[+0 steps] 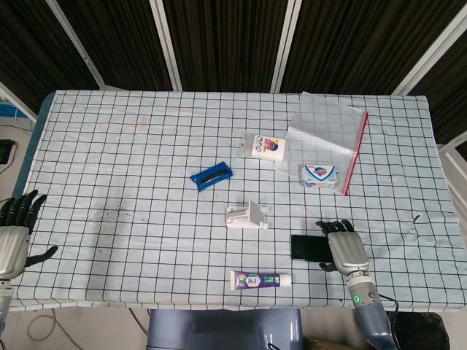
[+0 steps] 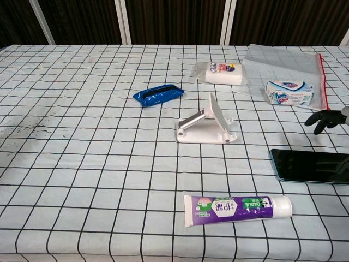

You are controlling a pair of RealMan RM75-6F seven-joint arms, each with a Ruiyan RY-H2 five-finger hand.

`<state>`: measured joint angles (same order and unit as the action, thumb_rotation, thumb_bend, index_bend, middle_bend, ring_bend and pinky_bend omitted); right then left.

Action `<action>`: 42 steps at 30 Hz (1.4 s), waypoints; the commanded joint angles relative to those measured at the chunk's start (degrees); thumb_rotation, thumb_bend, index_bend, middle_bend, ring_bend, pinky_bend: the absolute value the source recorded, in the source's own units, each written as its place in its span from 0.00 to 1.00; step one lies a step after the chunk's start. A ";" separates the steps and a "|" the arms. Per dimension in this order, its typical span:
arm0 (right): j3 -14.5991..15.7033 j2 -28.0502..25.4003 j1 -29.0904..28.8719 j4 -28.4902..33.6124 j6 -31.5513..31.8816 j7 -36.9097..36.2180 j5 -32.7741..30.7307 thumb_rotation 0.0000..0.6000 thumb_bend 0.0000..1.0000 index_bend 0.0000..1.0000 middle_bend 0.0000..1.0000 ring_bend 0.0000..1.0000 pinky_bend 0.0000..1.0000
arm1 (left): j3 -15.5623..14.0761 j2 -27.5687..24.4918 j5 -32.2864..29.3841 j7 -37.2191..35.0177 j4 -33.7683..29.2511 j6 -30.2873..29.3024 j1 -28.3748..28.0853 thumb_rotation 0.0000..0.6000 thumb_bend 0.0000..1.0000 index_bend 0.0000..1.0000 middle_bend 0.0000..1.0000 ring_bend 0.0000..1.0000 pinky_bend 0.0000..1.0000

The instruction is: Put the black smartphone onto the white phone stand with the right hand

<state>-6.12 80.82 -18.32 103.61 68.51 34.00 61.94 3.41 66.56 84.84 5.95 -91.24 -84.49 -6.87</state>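
Note:
The black smartphone (image 1: 306,247) (image 2: 308,166) lies flat on the checked cloth, right of the white phone stand (image 1: 246,216) (image 2: 208,125). My right hand (image 1: 345,246) hovers over the phone's right half with its fingers apart and holds nothing; in the chest view only its dark fingertips (image 2: 323,118) show at the right edge, above the phone. My left hand (image 1: 13,232) sits off the table's left edge, fingers spread, empty.
A purple toothpaste tube (image 1: 260,280) (image 2: 237,208) lies just in front of the phone. A blue packet (image 1: 211,175), a boxed item in clear wrap (image 1: 265,146), a soap bar (image 1: 320,176) and a zip bag (image 1: 326,138) lie further back.

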 commanded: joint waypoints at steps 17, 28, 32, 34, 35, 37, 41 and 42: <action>0.81 3.38 -1.53 -2.57 0.13 1.65 -5.48 1.00 0.17 0.27 0.29 0.21 0.14 | 0.13 -0.29 -0.56 -0.56 -0.32 0.33 -0.07 1.00 0.00 0.00 0.00 0.00 0.00; 0.89 5.06 -2.50 -4.30 0.38 1.14 -6.05 1.00 0.20 0.31 0.31 0.21 0.14 | 0.20 -0.35 -0.86 -0.77 -0.45 0.41 -0.08 1.00 0.00 0.00 0.00 0.00 0.00; 0.96 5.14 -2.71 -4.54 0.45 1.42 -6.56 1.00 0.20 0.32 0.31 0.21 0.14 | 0.25 -0.41 -0.99 -0.88 -0.54 0.49 -0.11 1.00 0.00 0.00 0.00 0.00 0.00; 1.02 5.14 -2.79 -4.53 0.50 1.50 -6.77 1.00 0.21 0.32 0.32 0.21 0.14 | 0.25 -0.44 -1.03 -0.93 -0.58 0.52 -0.11 1.00 0.00 0.00 0.00 0.00 0.00; 1.03 5.15 -2.81 -4.53 0.52 1.52 -6.84 1.00 0.21 0.32 0.32 0.21 0.14 | 0.23 -0.45 -1.04 -0.95 -0.59 0.54 -0.10 1.00 0.00 0.00 0.00 0.00 0.00; 1.05 5.16 -2.90 -4.53 0.59 1.55 -6.97 1.00 0.25 0.33 0.32 0.21 0.14 | 0.21 -0.47 -1.06 -0.98 -0.61 0.57 -0.10 1.00 0.00 0.00 0.00 0.00 0.00; 1.00 5.25 -3.05 -4.48 0.67 1.36 -7.12 1.00 0.29 0.33 0.33 0.21 0.14 | 0.21 -0.48 -1.02 -0.99 -0.65 0.52 -0.09 1.00 0.00 0.00 0.00 0.00 0.00; 0.98 5.28 -3.10 -4.50 0.68 1.30 -7.18 1.00 0.29 0.34 0.33 0.21 0.14 | 0.21 -0.49 -1.04 -0.99 -0.67 0.51 -0.08 1.00 0.00 0.00 0.00 0.00 0.00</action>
<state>-5.13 86.09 -21.43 99.12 69.18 35.29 54.76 3.62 66.07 83.81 4.96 -91.92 -83.98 -6.95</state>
